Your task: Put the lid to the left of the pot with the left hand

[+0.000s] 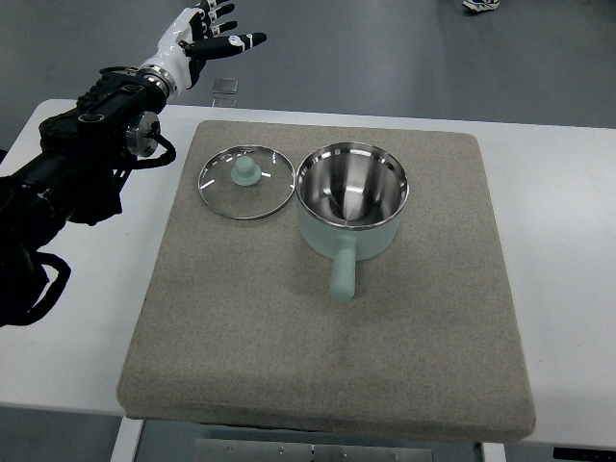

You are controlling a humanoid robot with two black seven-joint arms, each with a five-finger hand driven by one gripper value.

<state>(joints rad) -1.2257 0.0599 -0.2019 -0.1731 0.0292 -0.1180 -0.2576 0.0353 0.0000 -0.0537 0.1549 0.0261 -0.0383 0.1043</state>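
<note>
The left hand (207,34) is raised at the far left, past the far edge of the table (558,192), its white and black fingers (241,40) spread apart and holding nothing. Its black arm (77,164) runs back toward the near left and out of the picture's left edge. Right of the arm, a grey mat (327,366) covers most of the white table. On the far left part of the mat lies the glass lid (246,182), flat, with its pale green knob (245,172) pointing up. Just to its right, rims close or touching, stands the pale green pot (351,197), shiny steel inside, its handle (343,274) pointing toward the near side.
</note>
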